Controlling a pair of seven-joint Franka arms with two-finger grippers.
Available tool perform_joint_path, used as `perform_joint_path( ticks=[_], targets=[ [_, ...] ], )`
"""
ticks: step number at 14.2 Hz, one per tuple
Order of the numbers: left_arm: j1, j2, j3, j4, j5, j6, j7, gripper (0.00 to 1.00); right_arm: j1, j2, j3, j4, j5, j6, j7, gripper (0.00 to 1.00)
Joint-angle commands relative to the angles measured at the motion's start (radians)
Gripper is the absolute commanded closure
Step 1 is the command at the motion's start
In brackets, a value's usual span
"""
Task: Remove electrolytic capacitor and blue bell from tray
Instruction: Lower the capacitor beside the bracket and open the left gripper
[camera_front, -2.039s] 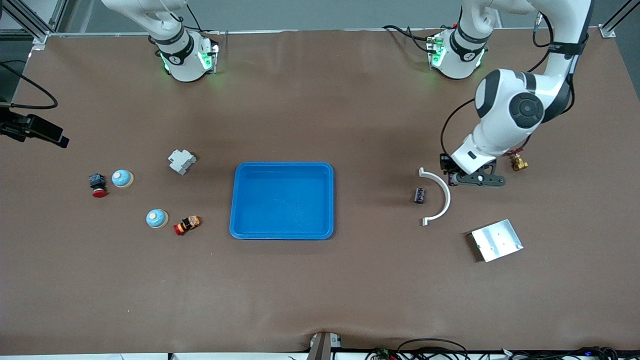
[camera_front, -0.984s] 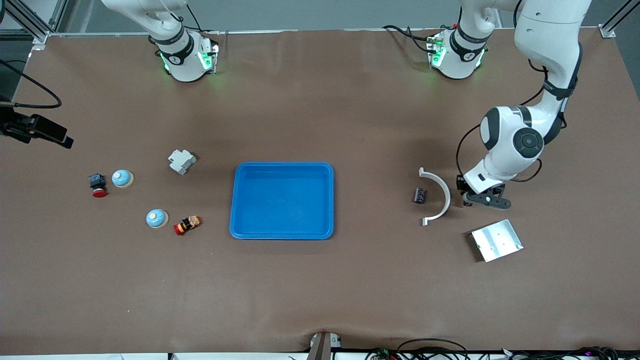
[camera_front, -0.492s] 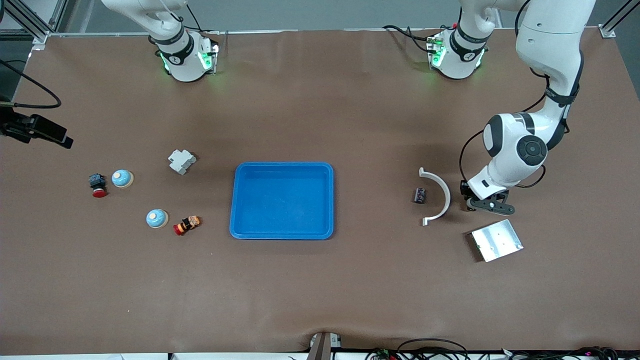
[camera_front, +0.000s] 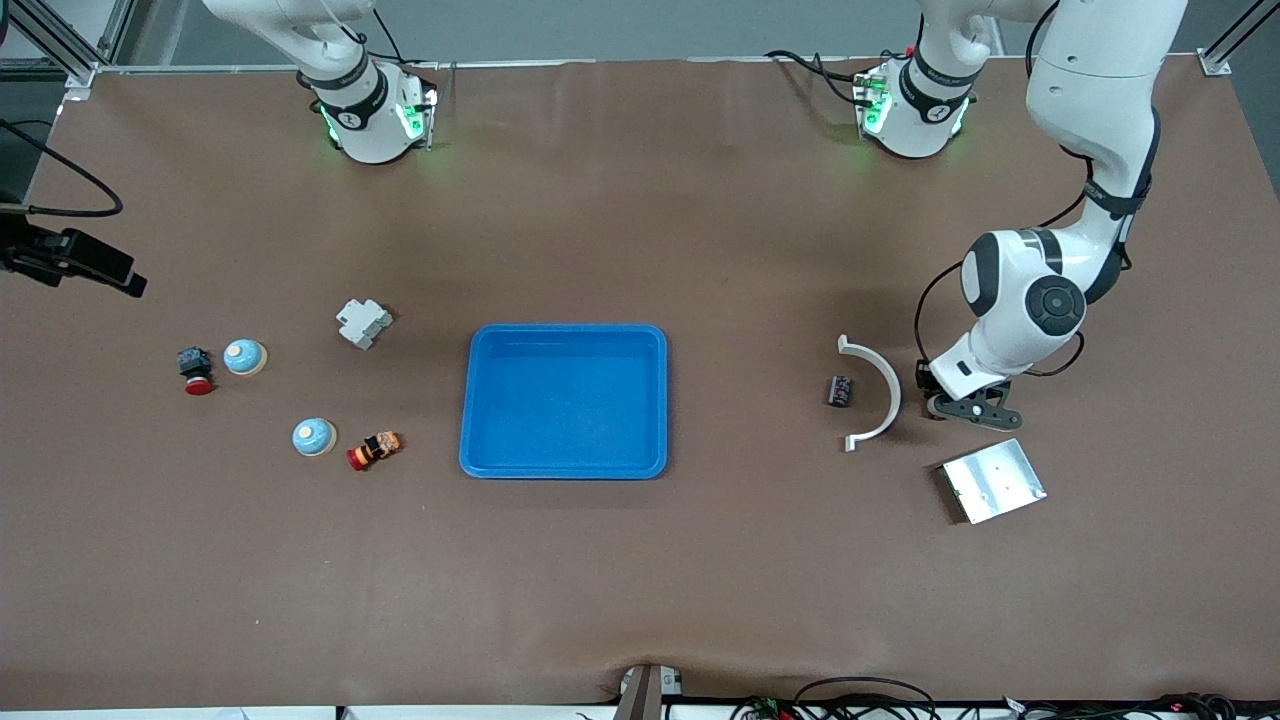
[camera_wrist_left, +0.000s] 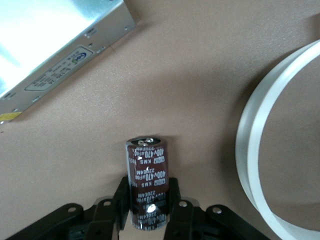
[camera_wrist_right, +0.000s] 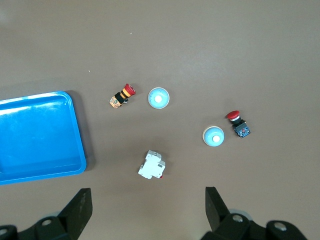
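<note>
the left gripper (camera_wrist_left: 149, 210) is sitting low at the left arm's end of the table, its black fingers (camera_wrist_left: 121, 197) pinching a dark brown cylindrical capacitor (camera_wrist_left: 146, 182) with white print on its glossy sleeve. crowding it are a curved white plastic arc (camera_front: 876, 393) just beside it toward the tray, and a flat shiny metal box (camera_front: 992, 481) lying nearer the front camera. a second small dark part (camera_front: 840, 390) is lying inside the arc's curve.

the smooth blue plastic tray (camera_front: 563, 465) is standing mid-table with its rounded rim.

the right gripper (camera_wrist_right: 147, 210) is waiting high over the right arm's end, fingers spread wide and holding nothing. under it two pale blue domed bells (camera_front: 244, 356) (camera_front: 314, 437) are resting well apart from the tray, among a red-capped push button (camera_front: 195, 369), a red and orange button (camera_front: 374, 449) and a blocky white breaker (camera_front: 362, 322).
</note>
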Motion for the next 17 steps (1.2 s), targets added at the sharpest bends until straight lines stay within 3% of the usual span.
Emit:
perform_joint_path(
  ticks=[1,5,9,17],
  targets=[
    [0.0,0.005,-0.013,0.009,-0.019,-0.002,0.001,0.0,-0.002,0.005,-0.001,0.017,0.013,-0.012,0.009,0.0],
    [0.009,-0.053,-0.015,0.026,-0.019,-0.054,-0.036,0.0,-0.002,0.005,-0.001,0.017,0.013,-0.014,0.006,0.0],
    [0.011,-0.095,-0.012,0.095,-0.019,-0.221,-0.048,0.0,-0.005,0.005,-0.002,0.017,0.012,-0.015,-0.005,0.0],
    [0.0,-0.134,-0.047,0.104,-0.019,-0.232,-0.223,0.0,-0.011,0.005,-0.007,0.019,0.011,-0.003,-0.007,0.0]
  ],
)
